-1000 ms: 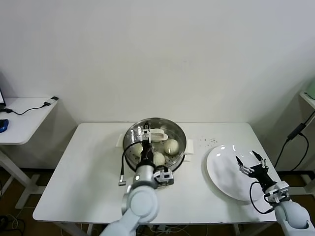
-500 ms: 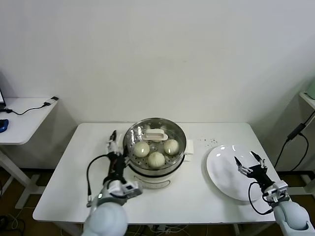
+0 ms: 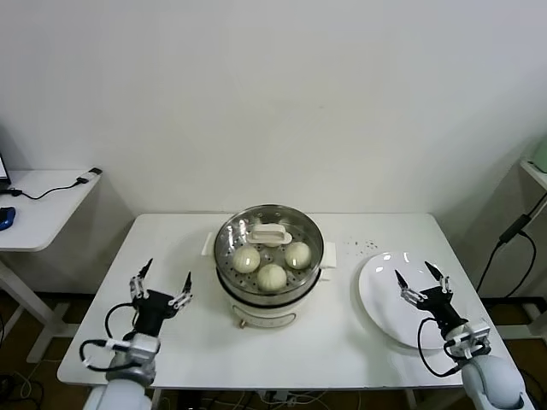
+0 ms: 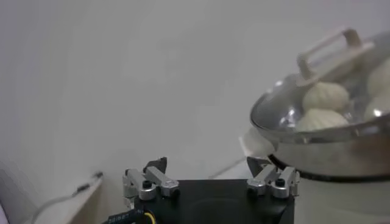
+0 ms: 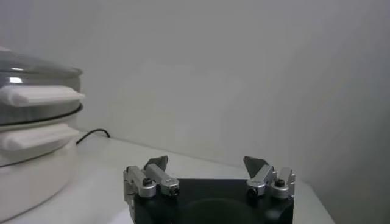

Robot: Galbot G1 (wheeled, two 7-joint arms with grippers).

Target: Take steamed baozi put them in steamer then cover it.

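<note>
The steamer (image 3: pixel 270 295) stands mid-table with the glass cover (image 3: pixel 282 224) resting on it, white handle (image 3: pixel 270 233) up. Through the glass four steamed baozi show: (image 3: pixel 247 259), (image 3: pixel 297 254), (image 3: pixel 272 276). My left gripper (image 3: pixel 165 275) hovers open and empty above the table, left of the steamer and apart from it. In the left wrist view that gripper (image 4: pixel 210 167) has the covered steamer (image 4: pixel 341 146) ahead of it, with baozi (image 4: pixel 326 95) under the lid. My right gripper (image 3: pixel 420 278) is open over the white plate (image 3: pixel 380 290); in the right wrist view the gripper (image 5: pixel 210 163) holds nothing, with the steamer (image 5: pixel 30 152) off to one side.
The white plate lies bare at the table's right, near the front edge. Dark specks (image 3: pixel 363 246) dot the table right of the steamer. A side desk (image 3: pixel 43 213) with a cable stands beyond the table's left edge.
My left arm has drawn back from the steamer to the front left of the table, leaving the cover on the pot. The right gripper shifted slightly left over the plate.
</note>
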